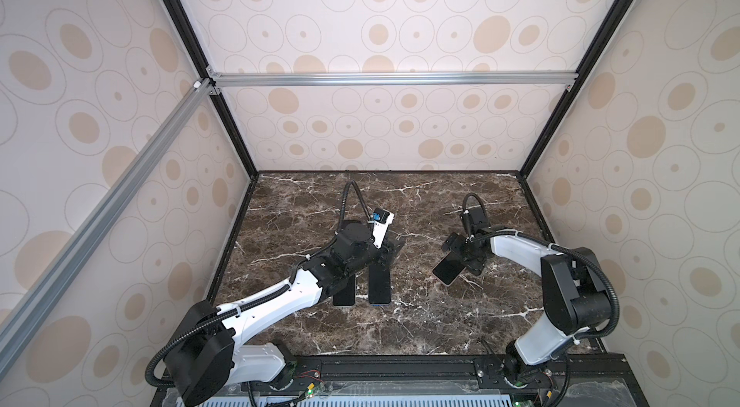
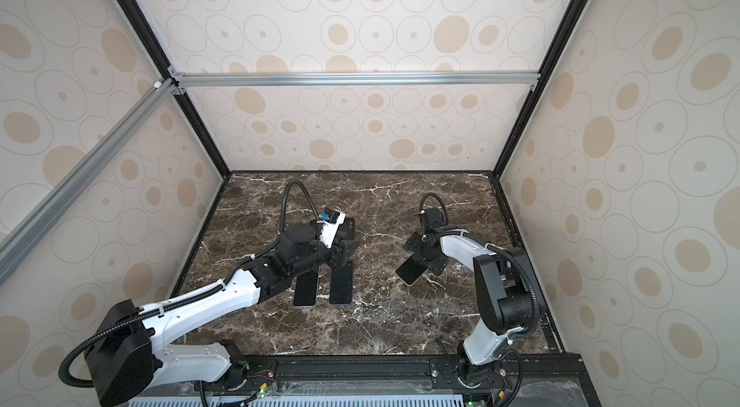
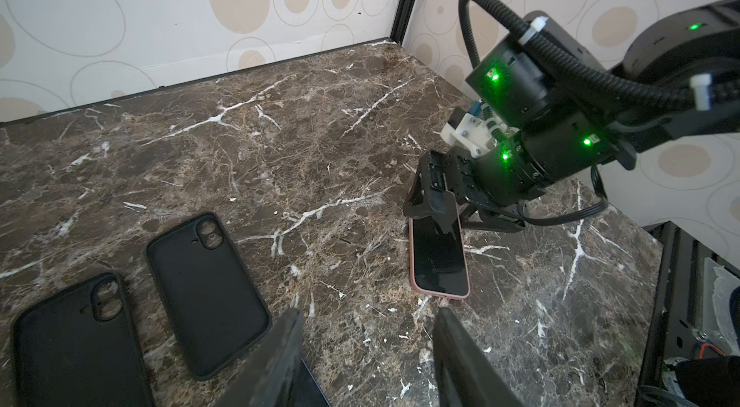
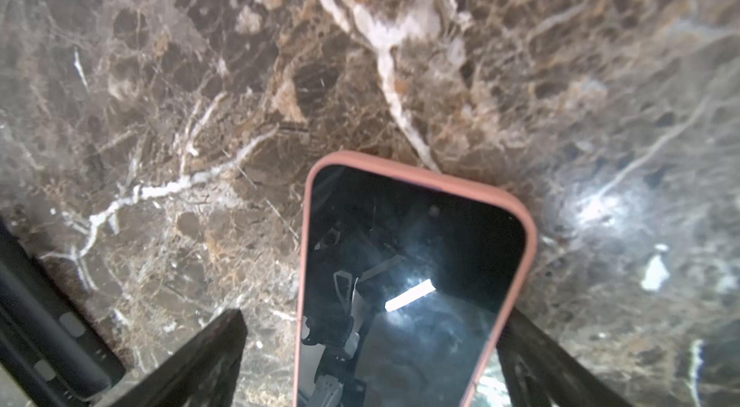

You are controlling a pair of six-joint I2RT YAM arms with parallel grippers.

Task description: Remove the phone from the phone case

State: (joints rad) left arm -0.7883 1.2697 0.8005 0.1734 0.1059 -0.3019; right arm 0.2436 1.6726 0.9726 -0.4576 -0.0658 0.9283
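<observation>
Two arms reach over the bench in both top views. The left gripper hangs above the far ends of a pair of dark slabs lying side by side near the middle, toward the front edge. The right gripper is low over the phone case, which lies right of the middle, well clear of the right edge.

In the left wrist view, the left gripper's fingers stand partly apart with bare marble between them, gripping nothing. Two black cases lie empty. Beyond them the phone sits screen up inside its pink rim, flat on the bench.

In the right wrist view, the right gripper's fingers are spread wide astride the phone. One is clearly apart from the pink rim and the other is at or just behind it. Nothing is clamped.

The step in hand looks like the approach to the one phone not yet out. Next the jaws would need to close across the case's long sides. The other arm should probably come over to pin or peel a corner, since the rim looks snug.
</observation>
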